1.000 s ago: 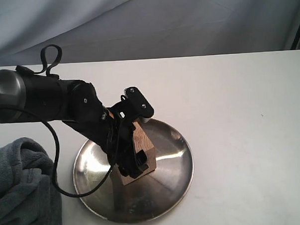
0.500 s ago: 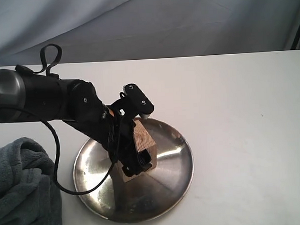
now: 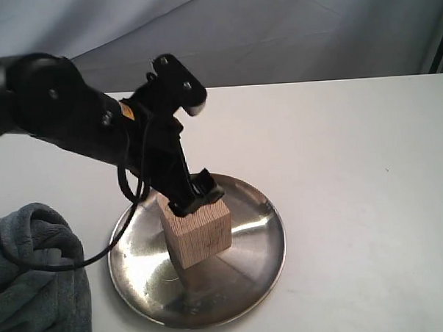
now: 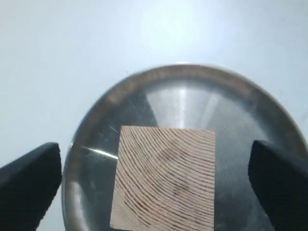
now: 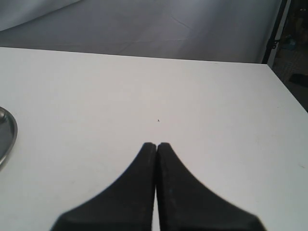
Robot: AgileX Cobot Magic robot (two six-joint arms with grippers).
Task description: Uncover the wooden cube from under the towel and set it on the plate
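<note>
The wooden cube [image 3: 197, 232] stands on the steel plate [image 3: 272, 237], a little left of its centre. My left gripper [image 3: 202, 148] hangs just above and behind the cube, open wide, touching nothing. In the left wrist view the cube [image 4: 166, 178] lies on the plate [image 4: 96, 125] between the spread black fingers [image 4: 33, 183], with a gap on each side. The blue-grey towel [image 3: 31, 277] is heaped at the front left, beside the plate. My right gripper [image 5: 157, 144] is shut and empty over bare table; the exterior view does not show it.
The white table [image 3: 354, 167] stretches to the right of the plate. A grey cloth backdrop [image 3: 274, 31] hangs behind the table's far edge. The plate's rim [image 5: 7, 134] shows at the side of the right wrist view.
My left gripper has opened fully, let go of the cube and risen straight up from it. The cube stays on the plate. The towel has not moved.
</note>
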